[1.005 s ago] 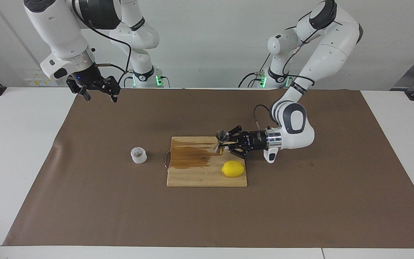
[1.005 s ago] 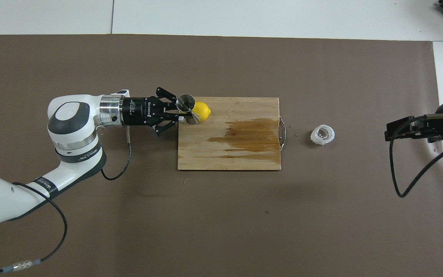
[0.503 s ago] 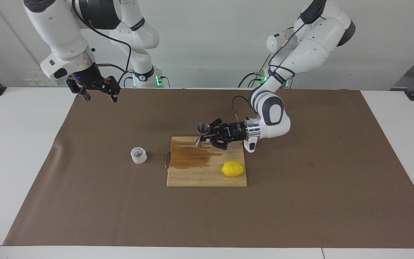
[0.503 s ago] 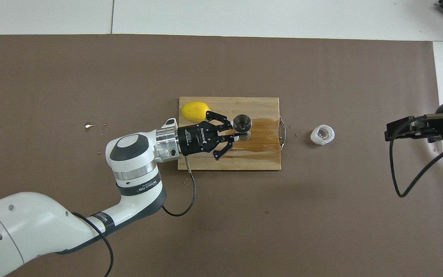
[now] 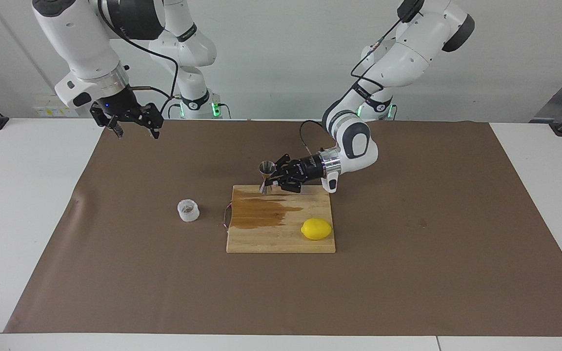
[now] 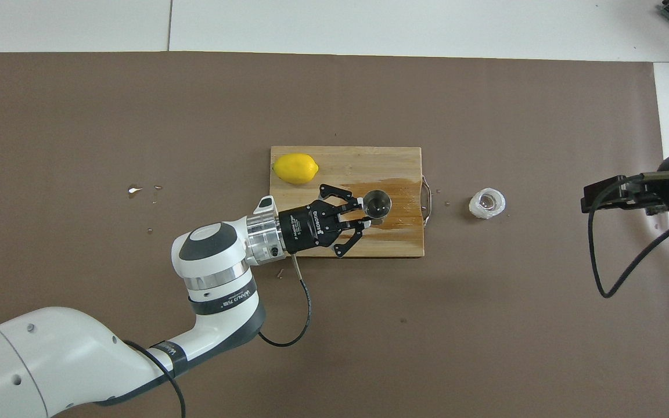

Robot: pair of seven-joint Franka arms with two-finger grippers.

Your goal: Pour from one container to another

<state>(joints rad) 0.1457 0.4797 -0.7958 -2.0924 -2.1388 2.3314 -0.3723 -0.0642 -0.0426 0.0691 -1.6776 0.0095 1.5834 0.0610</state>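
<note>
A small translucent ribbed plastic cup (image 5: pixel 188 210) stands on the brown mat beside the cutting board, toward the right arm's end of the table; it also shows in the overhead view (image 6: pixel 487 203). My left gripper (image 5: pixel 274 180) (image 6: pixel 365 211) is shut on the waist of the shiny steel jigger (image 5: pixel 266 174) (image 6: pixel 378 204). It holds the jigger upright in the air over the stained part of the board. My right gripper (image 5: pixel 135 127) (image 6: pixel 593 197) is open and empty, and waits high over the mat's edge at its own end.
A wooden cutting board (image 5: pixel 281 241) (image 6: pixel 363 158) lies mid-table with a brown wet stain (image 5: pixel 261 214). A lemon (image 5: pixel 316 228) (image 6: pixel 295 168) lies on its corner farthest from the robots, toward the left arm's end. Small drops (image 6: pixel 134 188) dot the mat.
My left gripper has carried the jigger from beside the lemon across the board toward the cup's end, sinking a little. The right arm and the cup have not moved.
</note>
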